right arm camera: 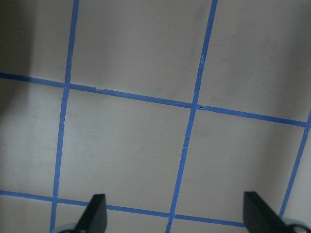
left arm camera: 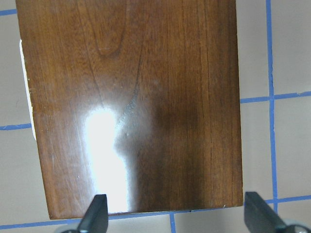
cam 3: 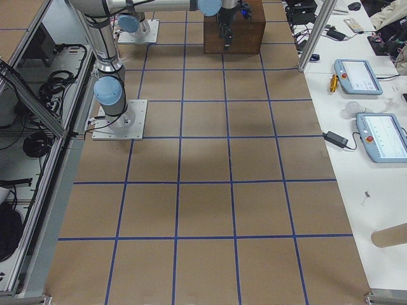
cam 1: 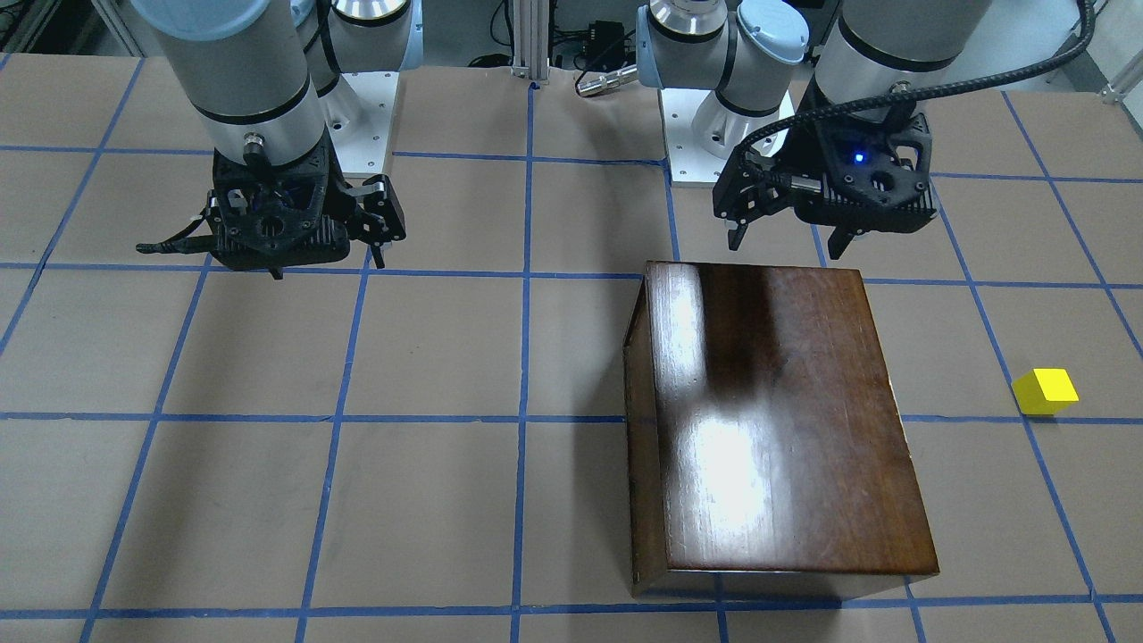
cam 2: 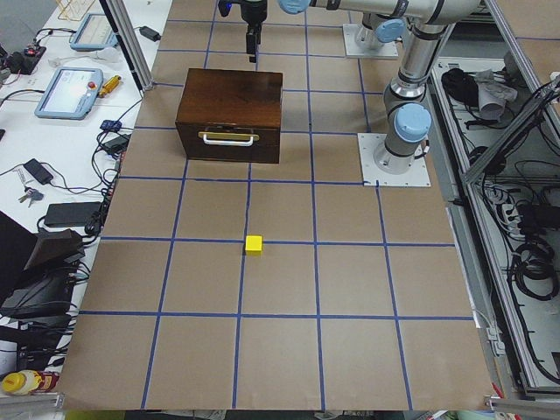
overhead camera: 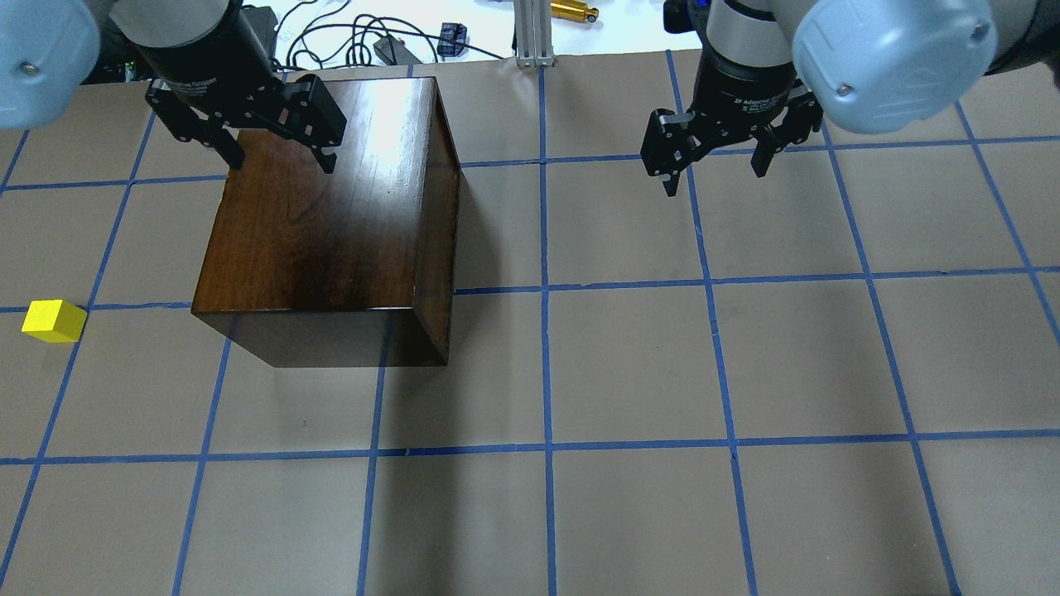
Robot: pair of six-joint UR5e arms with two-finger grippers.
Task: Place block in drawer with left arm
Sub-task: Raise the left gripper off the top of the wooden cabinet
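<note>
Left hand [overhead camera: 281, 161] released, empty, above the cabinet [overhead camera: 331, 232].
Block [overhead camera: 54, 321] on desk [overhead camera: 629, 364], well apart from hand; drawer [cam 2: 229, 140] shut. Right hand [overhead camera: 715, 178] released too.

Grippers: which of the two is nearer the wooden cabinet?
The left gripper, the one with the small blue light. Its camera looks down on the cabinet top, while the right gripper hangs over the table.
</note>
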